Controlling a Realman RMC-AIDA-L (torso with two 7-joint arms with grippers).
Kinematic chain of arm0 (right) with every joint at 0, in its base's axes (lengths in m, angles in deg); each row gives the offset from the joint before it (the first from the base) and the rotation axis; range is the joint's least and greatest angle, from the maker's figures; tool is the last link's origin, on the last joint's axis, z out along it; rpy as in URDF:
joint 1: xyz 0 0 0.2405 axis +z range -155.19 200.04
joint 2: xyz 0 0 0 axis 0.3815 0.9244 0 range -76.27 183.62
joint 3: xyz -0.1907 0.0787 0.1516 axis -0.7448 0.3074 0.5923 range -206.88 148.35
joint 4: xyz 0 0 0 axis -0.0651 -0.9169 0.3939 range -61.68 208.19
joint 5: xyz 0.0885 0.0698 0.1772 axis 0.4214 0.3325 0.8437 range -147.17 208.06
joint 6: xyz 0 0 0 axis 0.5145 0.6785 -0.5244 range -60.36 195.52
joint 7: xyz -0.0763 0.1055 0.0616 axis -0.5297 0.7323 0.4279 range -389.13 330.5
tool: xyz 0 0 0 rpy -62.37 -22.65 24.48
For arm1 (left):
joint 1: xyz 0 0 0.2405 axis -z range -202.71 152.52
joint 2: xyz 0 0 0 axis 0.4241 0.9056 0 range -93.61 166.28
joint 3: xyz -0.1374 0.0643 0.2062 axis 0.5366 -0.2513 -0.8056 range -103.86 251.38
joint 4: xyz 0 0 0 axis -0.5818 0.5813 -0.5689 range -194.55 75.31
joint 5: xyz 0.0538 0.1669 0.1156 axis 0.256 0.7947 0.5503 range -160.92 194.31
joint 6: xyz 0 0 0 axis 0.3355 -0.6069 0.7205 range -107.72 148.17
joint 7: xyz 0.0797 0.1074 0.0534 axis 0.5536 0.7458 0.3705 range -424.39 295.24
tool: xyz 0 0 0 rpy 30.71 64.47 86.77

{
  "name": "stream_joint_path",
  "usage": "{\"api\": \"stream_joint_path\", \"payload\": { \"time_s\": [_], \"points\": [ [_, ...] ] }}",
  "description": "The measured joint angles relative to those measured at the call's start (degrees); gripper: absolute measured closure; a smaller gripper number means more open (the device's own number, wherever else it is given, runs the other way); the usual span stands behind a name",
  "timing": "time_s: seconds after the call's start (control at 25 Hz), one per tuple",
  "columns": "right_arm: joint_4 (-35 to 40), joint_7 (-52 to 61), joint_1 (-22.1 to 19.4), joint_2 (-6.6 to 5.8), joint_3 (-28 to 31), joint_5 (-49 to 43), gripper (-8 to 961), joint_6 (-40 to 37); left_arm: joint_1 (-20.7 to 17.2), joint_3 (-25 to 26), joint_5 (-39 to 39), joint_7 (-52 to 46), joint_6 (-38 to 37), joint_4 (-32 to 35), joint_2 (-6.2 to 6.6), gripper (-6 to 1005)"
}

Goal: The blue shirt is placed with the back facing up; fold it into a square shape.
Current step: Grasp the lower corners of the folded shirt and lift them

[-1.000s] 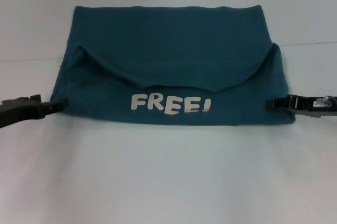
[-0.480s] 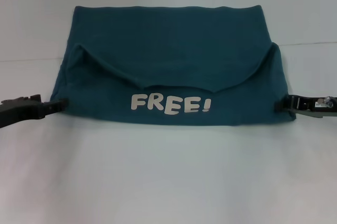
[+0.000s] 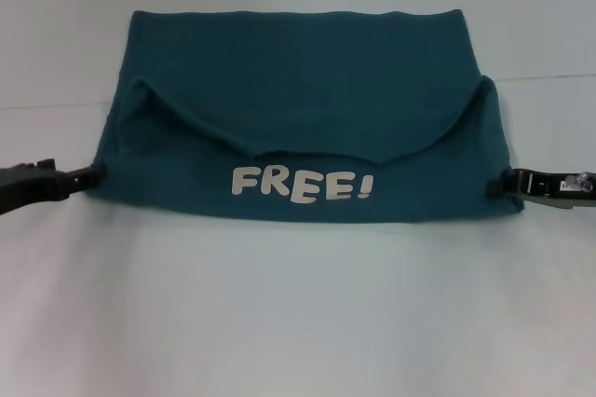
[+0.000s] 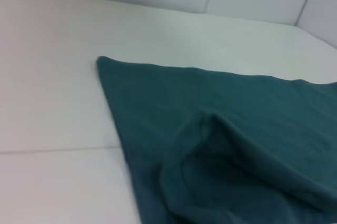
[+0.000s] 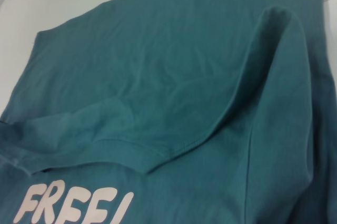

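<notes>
Large dark teal-blue soft cloth T-shirt [image 3: 298, 89]: matt knit, faintly creased, stitched hems. White "FREE!" lettering [image 3: 303, 184] looks like a smooth flat print. White table surface [image 3: 298, 313]: smooth, slight sheen. Black left gripper [image 3: 91, 173] and black right gripper [image 3: 494, 186]: matt, plastic-looking.

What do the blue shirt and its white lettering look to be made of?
The blue shirt looks like soft matte knit fabric, probably cotton: it drapes in limp folds with fine creases and a stitched hem, seen in the right wrist view. The white lettering looks like a flat print or heat transfer, opaque and smooth-edged; which one cannot be told.
</notes>
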Motion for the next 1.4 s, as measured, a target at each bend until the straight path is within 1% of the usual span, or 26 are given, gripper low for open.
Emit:
{"api": "stream_joint_path", "payload": {
  "time_s": [0.16,0.32,0.48,0.6,0.84,1.4],
  "points": [
    [0.17,-0.57,-0.32,-0.08,0.01,0.57,915,-0.71,1.57,-0.52,0.00,1.95,2.72,-1.36,-0.11,107],
    [0.17,-0.78,-0.40,-0.15,0.01,0.88,915,-0.80,3.09,-3.32,-0.01,3.56,6.29,-3.44,-0.42,106],
    [0.27,-0.88,-0.39,-0.12,-0.05,0.91,914,-0.99,3.47,-7.87,-0.01,3.84,10.71,-3.84,-1.19,106],
    [0.27,-0.88,-0.39,-0.11,-0.03,0.93,914,-1.10,3.65,-9.33,0.01,3.84,12.97,-4.15,-1.46,107],
    [0.05,-0.88,-0.54,-0.07,0.00,0.96,915,-1.14,4.00,-11.57,0.24,3.94,16.80,-5.22,-1.49,107],
    [0.26,-0.87,-0.98,-0.04,0.39,0.96,915,-1.20,4.89,-14.53,0.55,4.53,17.82,-6.41,-1.48,112]
  ]
}}
